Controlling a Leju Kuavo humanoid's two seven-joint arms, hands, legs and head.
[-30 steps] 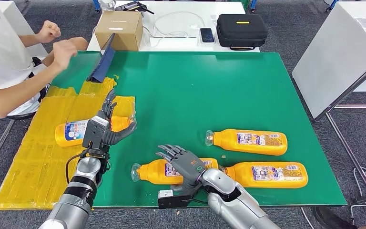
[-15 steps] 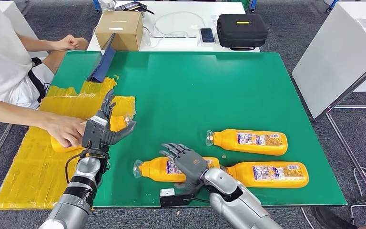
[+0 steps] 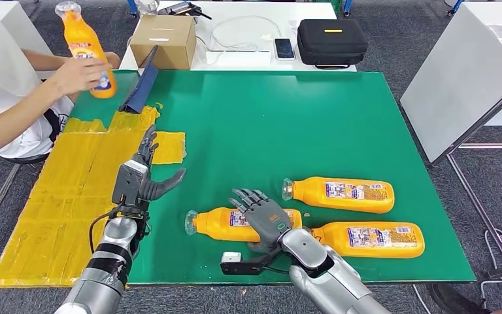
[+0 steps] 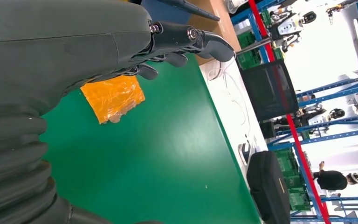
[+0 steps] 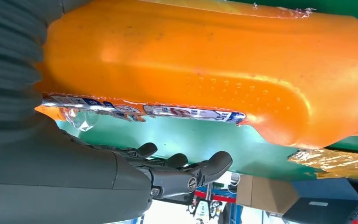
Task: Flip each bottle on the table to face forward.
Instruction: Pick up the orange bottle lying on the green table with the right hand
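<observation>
Four orange bottles: three lie on the green table (image 3: 340, 118), namely one (image 3: 338, 194) farther back, one (image 3: 368, 239) at the front right and one (image 3: 225, 224) beside it; a fourth (image 3: 89, 50) is held up by a person's hand (image 3: 72, 73).

One cardboard box (image 3: 164, 40), one black case (image 3: 331, 41), one phone (image 3: 284, 48).

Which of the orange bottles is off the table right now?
The bottle a person's hand holds up at the far left corner; the other three bottles lie flat on the green table.

Bright, even overhead light in the head view, soft short shadows under the bottles, mild wide-angle bending at the frame edges, blown-out white glare at upper right of the left wrist view, soft sheen on the close, slightly blurred orange bottle (image 5: 205, 70).
</observation>
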